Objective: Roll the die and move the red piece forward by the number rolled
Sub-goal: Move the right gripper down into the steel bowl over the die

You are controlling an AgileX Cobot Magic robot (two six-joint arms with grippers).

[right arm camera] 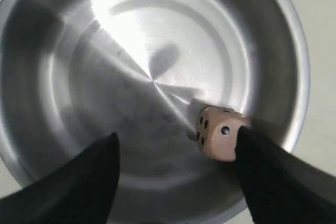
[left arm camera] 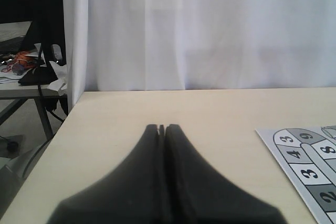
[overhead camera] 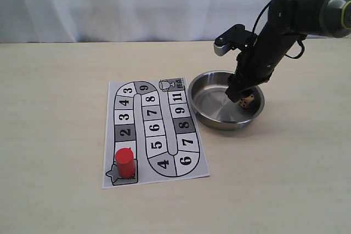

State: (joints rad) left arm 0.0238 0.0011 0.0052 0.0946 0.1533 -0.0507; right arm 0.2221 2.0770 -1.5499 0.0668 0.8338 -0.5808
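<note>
The pale wooden die (overhead camera: 248, 101) lies inside the steel bowl (overhead camera: 204, 115), near its right wall; in the right wrist view the die (right arm camera: 220, 133) shows a one-pip face and a face with four pips. My right gripper (right arm camera: 176, 148) hangs open just above the bowl, its jaws wide apart, one finger right beside the die. The red piece (overhead camera: 125, 162) stands upright on the start square of the paper game board (overhead camera: 155, 130). My left gripper (left arm camera: 162, 127) is shut on nothing, high over bare table, left of the board (left arm camera: 310, 166).
The bowl (right arm camera: 47, 140) sits just right of the board's top end. A white curtain (overhead camera: 137, 4) backs the table. The table's left edge (left arm camera: 52, 140) shows in the left wrist view, with clutter on another table beyond it.
</note>
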